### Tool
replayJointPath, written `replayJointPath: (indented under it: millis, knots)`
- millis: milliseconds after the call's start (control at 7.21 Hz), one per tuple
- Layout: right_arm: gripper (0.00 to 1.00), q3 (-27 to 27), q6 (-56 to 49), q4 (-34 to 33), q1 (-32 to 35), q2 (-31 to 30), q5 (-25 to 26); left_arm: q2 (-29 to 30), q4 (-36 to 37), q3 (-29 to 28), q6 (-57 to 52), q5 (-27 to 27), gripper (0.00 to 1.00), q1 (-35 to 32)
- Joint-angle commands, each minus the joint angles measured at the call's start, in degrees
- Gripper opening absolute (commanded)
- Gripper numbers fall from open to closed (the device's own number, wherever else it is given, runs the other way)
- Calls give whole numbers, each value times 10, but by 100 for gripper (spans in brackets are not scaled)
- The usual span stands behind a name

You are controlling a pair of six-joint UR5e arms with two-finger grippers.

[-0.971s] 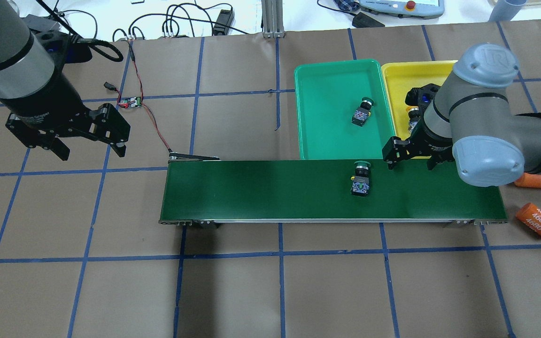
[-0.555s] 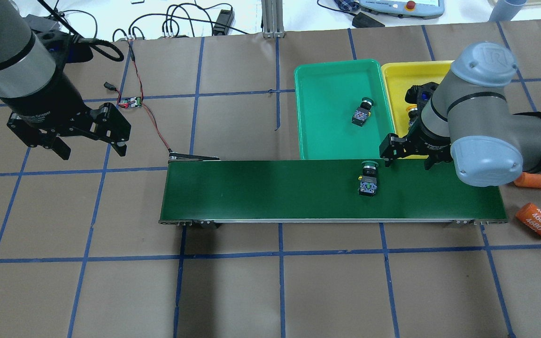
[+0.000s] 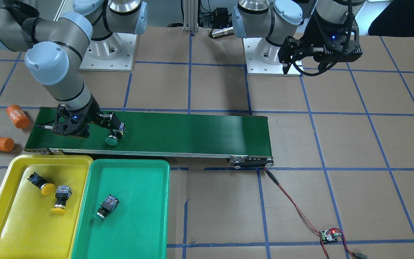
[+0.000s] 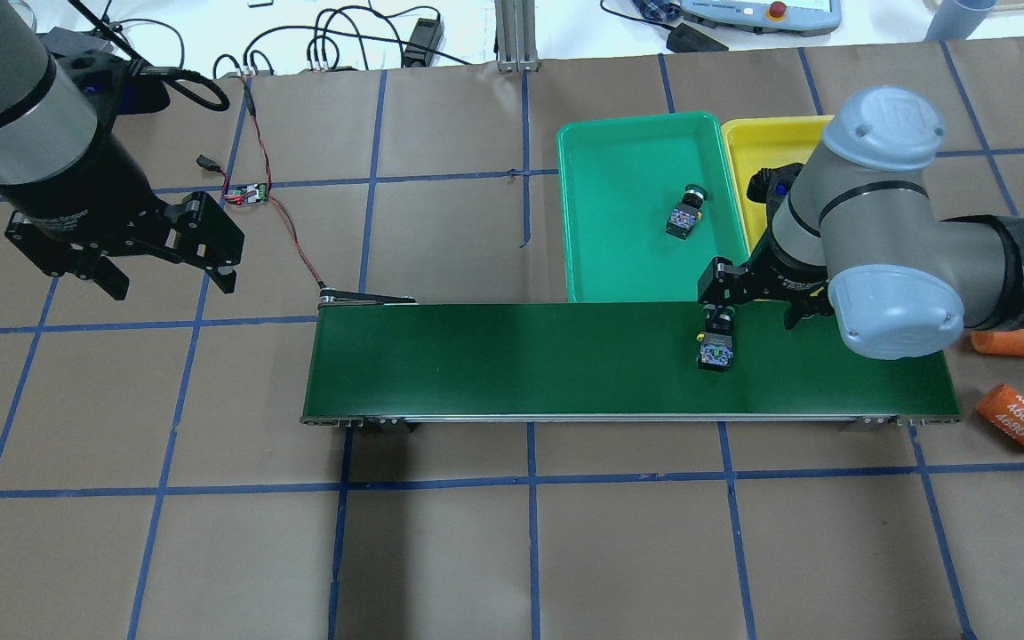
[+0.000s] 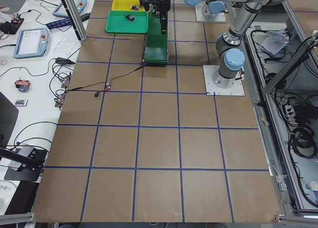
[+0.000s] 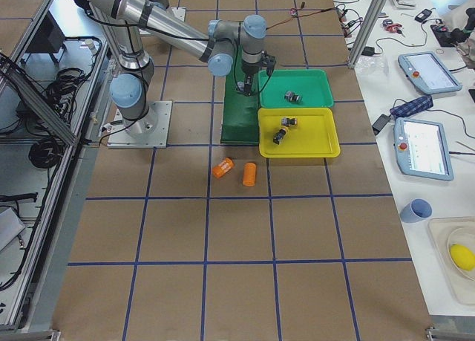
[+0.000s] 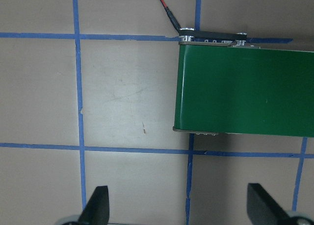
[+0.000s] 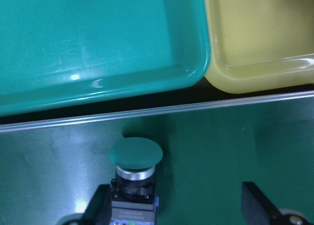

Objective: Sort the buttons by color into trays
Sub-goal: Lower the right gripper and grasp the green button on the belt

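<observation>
Now nearer, right end effector [image 8: 174, 198] (spread) hovering above green button [image 8: 135, 155], one finger over it

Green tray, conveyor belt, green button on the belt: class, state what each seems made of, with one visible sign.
The green tray looks like glossy moulded plastic: bright highlights, rounded rim. The conveyor belt is a matt, finely textured sheet, perhaps rubberised fabric; unclear. The green button has a smooth, likely plastic cap over a shiny, metal-looking collar.

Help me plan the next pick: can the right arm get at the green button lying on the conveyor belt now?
Probably yes. The right pincer hangs open over the belt, with the green button close by one finger; nothing covers it, though centring may help.
</observation>
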State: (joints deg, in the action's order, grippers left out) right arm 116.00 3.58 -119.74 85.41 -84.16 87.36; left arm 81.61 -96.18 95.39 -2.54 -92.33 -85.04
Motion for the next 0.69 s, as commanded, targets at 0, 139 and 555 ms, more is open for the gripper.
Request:
replayJointPath:
  millis: [0,139,555]
  knots:
    - [93,-1,-1,-1,1,14,0,0,-1,0,0,0,100,0]
    - [93,-1,-1,-1,1,21,0,-1,0,0,0,0,100,0]
    - [53,-4,-6,-28,1,47,7,-1,-1,0,0,0,100,0]
